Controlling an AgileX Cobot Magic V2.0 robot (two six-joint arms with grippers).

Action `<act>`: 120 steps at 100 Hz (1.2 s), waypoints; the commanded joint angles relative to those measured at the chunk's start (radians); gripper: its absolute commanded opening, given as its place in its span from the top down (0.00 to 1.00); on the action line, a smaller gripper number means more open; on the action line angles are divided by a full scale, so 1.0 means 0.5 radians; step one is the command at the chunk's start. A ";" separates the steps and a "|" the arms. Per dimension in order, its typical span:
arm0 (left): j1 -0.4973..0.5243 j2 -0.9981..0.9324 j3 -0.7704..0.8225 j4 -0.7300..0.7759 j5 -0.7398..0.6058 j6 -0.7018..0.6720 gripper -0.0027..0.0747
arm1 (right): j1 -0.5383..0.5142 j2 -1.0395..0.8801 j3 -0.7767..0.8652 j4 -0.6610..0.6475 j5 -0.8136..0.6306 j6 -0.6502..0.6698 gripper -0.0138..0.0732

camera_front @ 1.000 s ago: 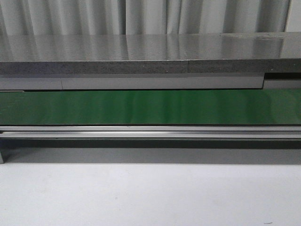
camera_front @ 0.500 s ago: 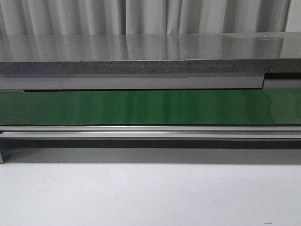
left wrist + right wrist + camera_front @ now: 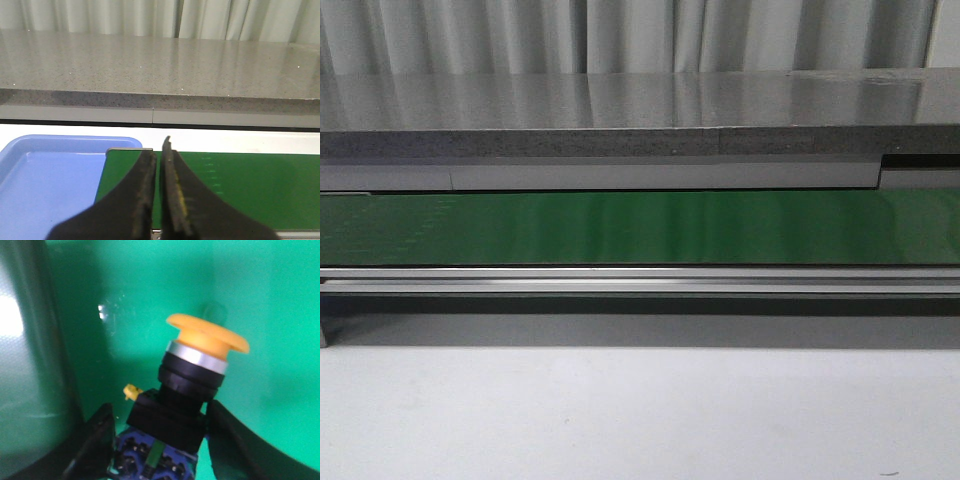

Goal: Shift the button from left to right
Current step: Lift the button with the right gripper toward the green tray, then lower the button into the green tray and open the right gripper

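The button has a yellow-orange mushroom cap, a silver ring and a black block on a blue base. It shows only in the right wrist view. My right gripper is shut on its block, one black finger on each side, and holds it over a glossy green surface. My left gripper is shut and empty, with only a thin gap between its fingers. It hangs over the end of the green conveyor belt. The front view shows neither gripper nor the button.
A blue tray lies beside the belt's end in the left wrist view. A grey stone counter runs behind the belt. A dark curved wall rises next to the button. A white table lies in front.
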 commanded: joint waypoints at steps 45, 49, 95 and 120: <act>-0.017 0.007 -0.057 -0.014 -0.172 -0.001 0.96 | -0.009 -0.152 -0.064 0.022 -0.044 0.017 0.33; -0.017 0.007 -0.057 -0.014 -0.172 -0.001 0.96 | -0.003 -0.189 -0.064 0.044 -0.070 0.019 0.33; -0.017 0.007 -0.057 -0.014 -0.172 -0.001 0.96 | 0.292 -0.891 0.097 0.160 -0.493 0.017 0.33; -0.017 0.007 -0.057 -0.014 -0.172 -0.001 0.96 | 0.573 -1.459 0.592 0.217 -0.949 0.017 0.33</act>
